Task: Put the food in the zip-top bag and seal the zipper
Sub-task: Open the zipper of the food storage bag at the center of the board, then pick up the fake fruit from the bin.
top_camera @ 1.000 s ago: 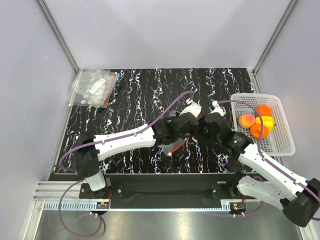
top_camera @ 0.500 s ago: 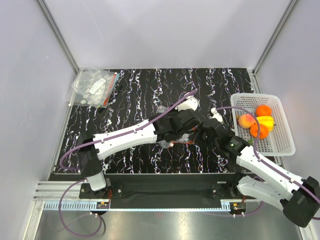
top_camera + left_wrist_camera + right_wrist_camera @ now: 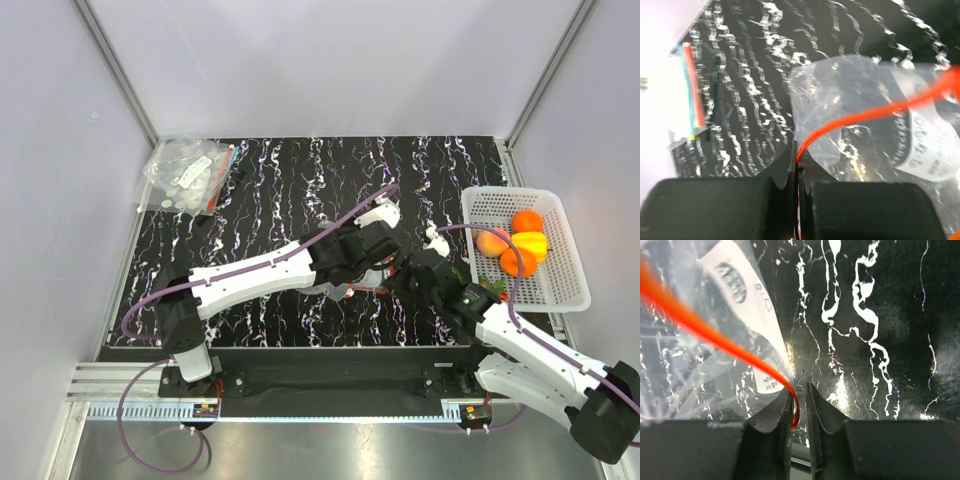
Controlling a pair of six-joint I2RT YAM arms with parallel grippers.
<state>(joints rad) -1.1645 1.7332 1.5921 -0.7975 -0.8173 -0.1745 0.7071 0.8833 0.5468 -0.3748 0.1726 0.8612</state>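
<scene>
The clear zip-top bag [image 3: 338,290] lies mid-table between both grippers. My left gripper [image 3: 368,270] is shut on its red-orange zipper [image 3: 865,117]; the strip runs out from between my closed jaws [image 3: 797,167] across the crumpled pouch [image 3: 860,85]. My right gripper [image 3: 402,280] is at the other end. In the right wrist view its jaws [image 3: 799,395] stand slightly apart, with the curled end of the zipper [image 3: 705,330] in the gap, against the left finger. The bag's white label [image 3: 745,300] shows. The food [image 3: 516,243], orange, peach and yellow balls, sits in the basket.
The white mesh basket [image 3: 560,290] stands at the right edge of the table. A bundle of spare clear bags [image 3: 190,172] lies at the far left corner and also shows in the left wrist view [image 3: 687,90]. White walls enclose the black marbled table.
The right gripper shifted down and slightly toward the front, and the left one up and slightly left and back, with the bag, which is now stretched between them. The right jaws now show a gap around the zipper end.
</scene>
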